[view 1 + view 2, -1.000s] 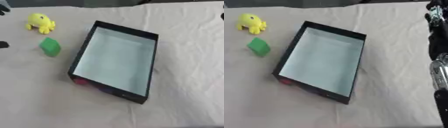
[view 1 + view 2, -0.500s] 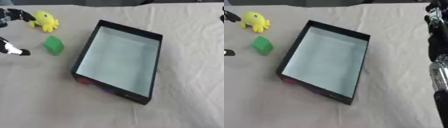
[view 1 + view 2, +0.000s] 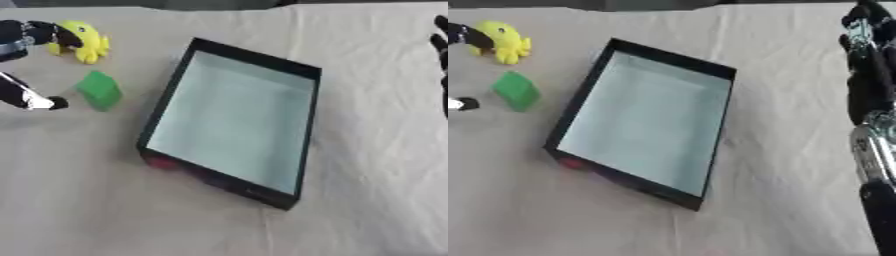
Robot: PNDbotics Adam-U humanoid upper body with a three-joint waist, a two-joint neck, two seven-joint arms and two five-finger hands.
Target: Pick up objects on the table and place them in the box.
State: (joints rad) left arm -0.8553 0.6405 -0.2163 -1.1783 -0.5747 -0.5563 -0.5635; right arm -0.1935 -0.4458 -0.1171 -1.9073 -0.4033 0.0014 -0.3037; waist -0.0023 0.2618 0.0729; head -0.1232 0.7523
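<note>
**Left hand spread beside the green block**

Here my left hand (image 3: 26,65) reaches in over the left edge of the worktop (image 3: 105,210), fingers and thumb spread apart and grasping nothing. One dark fingertip hovers in front of the yellow toy (image 3: 80,41) near the far left corner; another, dark with white behind the tip, sits just left of the green block (image 3: 99,90) without clearly touching it. The block rests on the cloth between that fingertip and the box (image 3: 232,120), near the box's left wall but apart from it.

The box is black-walled with a pale floor, lies askew in the middle of the worktop, and holds nothing I can see. A small red patch shows at its near left corner, outside the wall.

My right hand (image 3: 868,65) stands along the right edge of the worktop, well apart from everything; whether its fingers are curled I cannot tell.
</note>
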